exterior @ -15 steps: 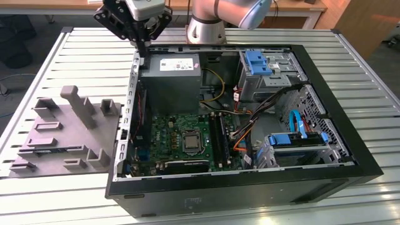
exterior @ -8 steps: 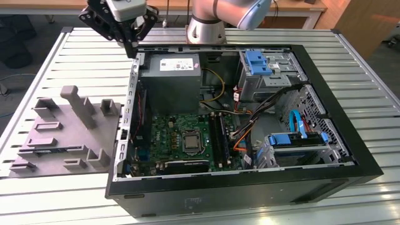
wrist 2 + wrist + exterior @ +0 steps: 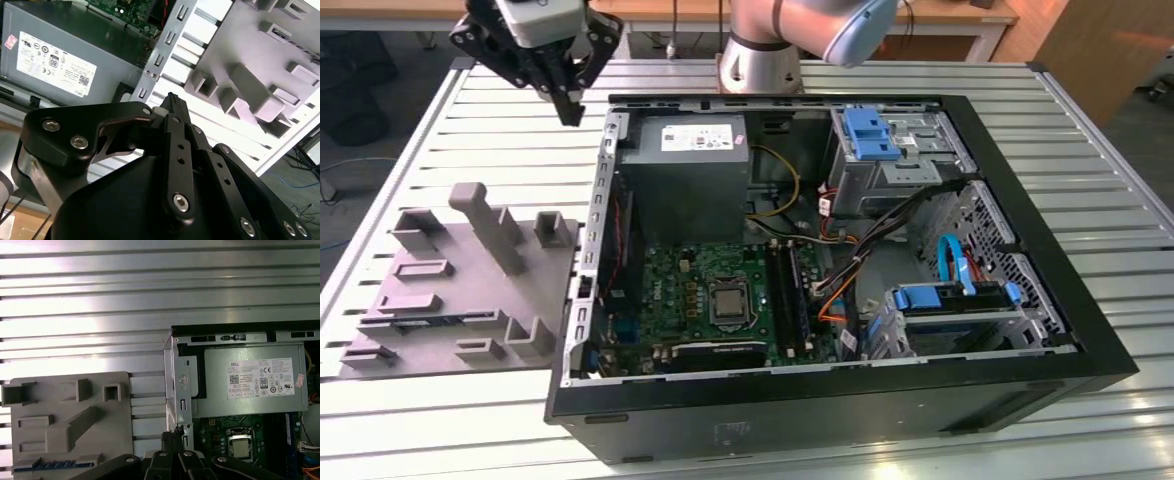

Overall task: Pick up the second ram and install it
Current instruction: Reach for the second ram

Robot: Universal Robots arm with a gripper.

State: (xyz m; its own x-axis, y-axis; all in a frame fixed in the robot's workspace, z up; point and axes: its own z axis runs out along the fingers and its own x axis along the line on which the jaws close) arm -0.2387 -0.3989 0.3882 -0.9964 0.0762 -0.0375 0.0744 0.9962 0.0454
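Gripper (image 3: 568, 112) fingers (image 3: 177, 145) pinched together, tips touching, up over slatted table (image 3: 494, 140), by PC case (image 3: 774, 98) edge, grey tray (image 3: 440, 290) near

grey moulded tray (image 3: 454, 300) on slatted metal table (image 3: 1067, 110), labelled grey power supply (image 3: 683, 190), blue drive brackets (image 3: 870, 128)

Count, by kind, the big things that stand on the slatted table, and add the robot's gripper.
Open computer case: 1
Grey fixture tray: 1
Gripper: 1
Total: 3
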